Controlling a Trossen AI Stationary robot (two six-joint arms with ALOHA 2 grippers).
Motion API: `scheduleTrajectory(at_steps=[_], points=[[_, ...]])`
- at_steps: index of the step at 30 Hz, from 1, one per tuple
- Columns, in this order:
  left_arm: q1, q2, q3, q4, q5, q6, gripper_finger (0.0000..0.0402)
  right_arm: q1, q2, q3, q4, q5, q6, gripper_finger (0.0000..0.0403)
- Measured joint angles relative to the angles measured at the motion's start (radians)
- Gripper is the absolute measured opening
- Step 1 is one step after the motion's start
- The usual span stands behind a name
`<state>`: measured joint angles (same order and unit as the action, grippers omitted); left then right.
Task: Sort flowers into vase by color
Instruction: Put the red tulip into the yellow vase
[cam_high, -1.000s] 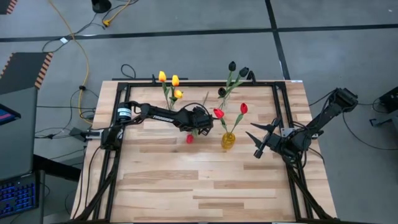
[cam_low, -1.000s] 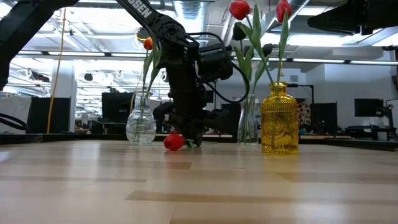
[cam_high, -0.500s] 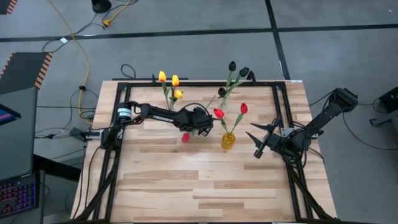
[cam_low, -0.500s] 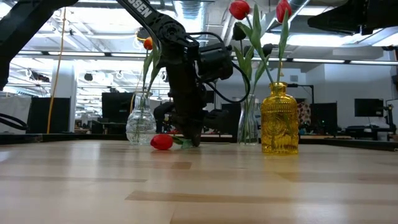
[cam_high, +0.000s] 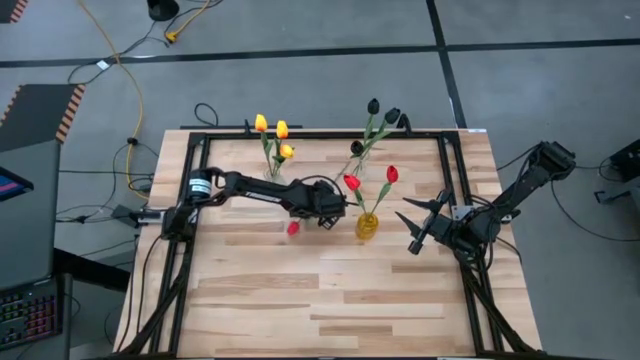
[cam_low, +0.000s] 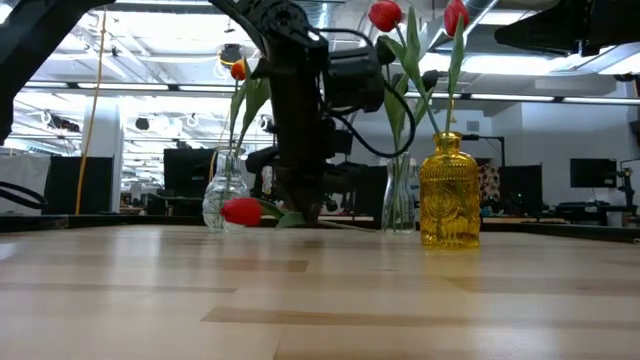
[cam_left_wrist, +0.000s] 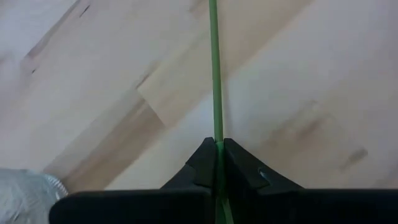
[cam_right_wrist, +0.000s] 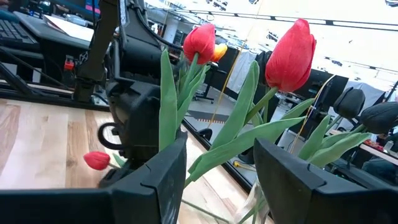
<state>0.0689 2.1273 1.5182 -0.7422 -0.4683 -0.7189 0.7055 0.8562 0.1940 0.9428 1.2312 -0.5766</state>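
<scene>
Gripping a thin green stem (cam_left_wrist: 215, 93) between its two dark fingers, the left pincer (cam_high: 322, 208) sits low over the middle of the pale wooden-plank bench (cam_high: 330, 300), just left of the amber-yellow glass bottle vase (cam_high: 367, 226). The stem belongs to a red artificial tulip (cam_high: 293, 228) whose bud hangs clear of the bench surface in the low view (cam_low: 241, 211), held roughly level and pointing away from the amber vase. The left wrist view confirms the fingers pressed together on the stem, with bench boards beyond. The amber vase holds two red tulips (cam_low: 385, 15), upright with long green leaves. A clear round glass vase (cam_low: 226, 200) at the rear left of the bench holds three yellow tulips (cam_high: 272, 128). A second clear vase (cam_low: 398, 205), rear centre-right, holds near-black tulips (cam_high: 383, 112). The right pincer (cam_high: 413, 226) rests near the right edge of the bench, right of the amber vase and apart from it, its fingers spread and holding nothing; its wrist view looks between those fingers at the two red blooms (cam_right_wrist: 291, 56).
</scene>
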Motion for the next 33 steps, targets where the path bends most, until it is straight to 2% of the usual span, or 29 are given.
scheduleTrajectory(at_steps=[13,22,27,33], points=[[-0.095,0.001,0.06,-0.214,-0.012,0.003,0.0003,0.0,0.0,0.0,0.0,0.0,0.0,0.0215],[-0.202,0.001,0.126,-0.433,-0.083,0.019,0.0003,0.0,0.0,0.0,0.0,-0.01,0.001,0.0215],[-0.273,0.001,0.179,-0.55,-0.137,0.019,0.0002,0.0,0.0,0.0,0.0,-0.126,0.007,0.0215],[-0.359,0.001,0.243,-0.64,-0.186,0.051,0.0002,0.0,0.0,0.0,-0.005,-0.317,0.139,0.0215]])
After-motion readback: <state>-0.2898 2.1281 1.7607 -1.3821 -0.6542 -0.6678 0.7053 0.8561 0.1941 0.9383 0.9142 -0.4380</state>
